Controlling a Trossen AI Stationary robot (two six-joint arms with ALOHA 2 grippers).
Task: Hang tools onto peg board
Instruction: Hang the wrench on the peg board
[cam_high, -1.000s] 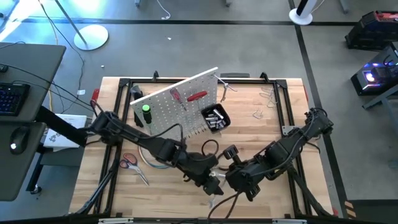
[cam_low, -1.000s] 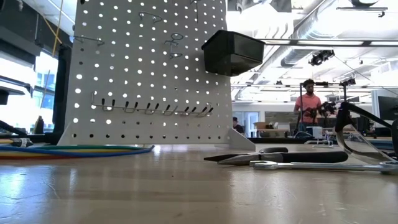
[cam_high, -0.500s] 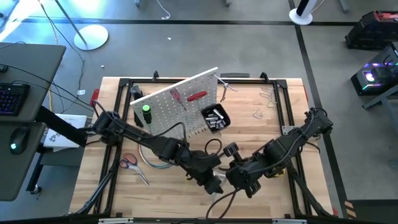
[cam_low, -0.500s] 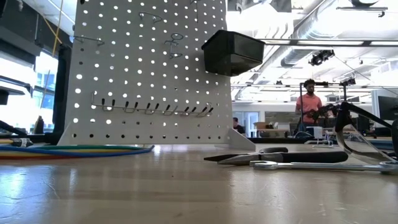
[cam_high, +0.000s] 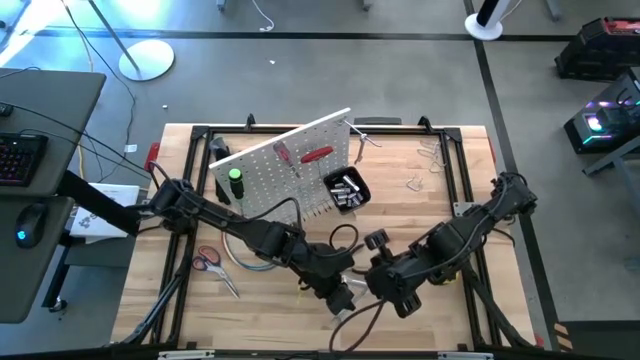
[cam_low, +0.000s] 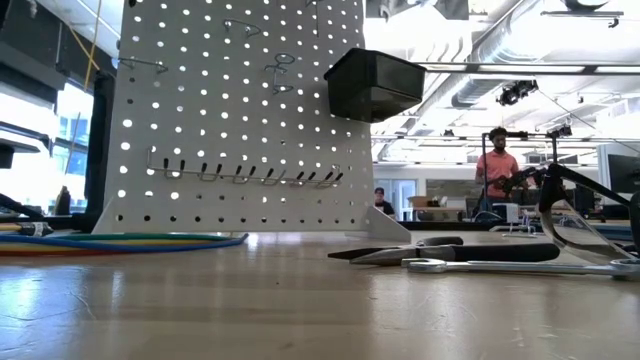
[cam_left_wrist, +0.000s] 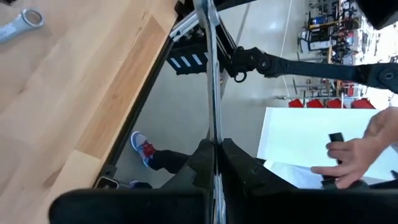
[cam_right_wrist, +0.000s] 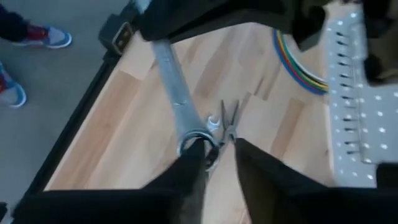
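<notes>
- Silver wrench (cam_right_wrist: 176, 93) sits clamped in the left gripper (cam_left_wrist: 214, 163) near the table's (cam_high: 440, 190) front edge, its ring end between the right gripper's (cam_right_wrist: 219, 152) slightly parted fingers.
- Both arms crowd the front centre; bare wood lies to the right.
- The peg board (cam_high: 285, 165) leans at the back left, its black bin (cam_low: 372, 84) attached; scissors (cam_high: 208, 260) lie front left.
- Beyond the table, a person (cam_low: 495, 160) stands in the room.
</notes>
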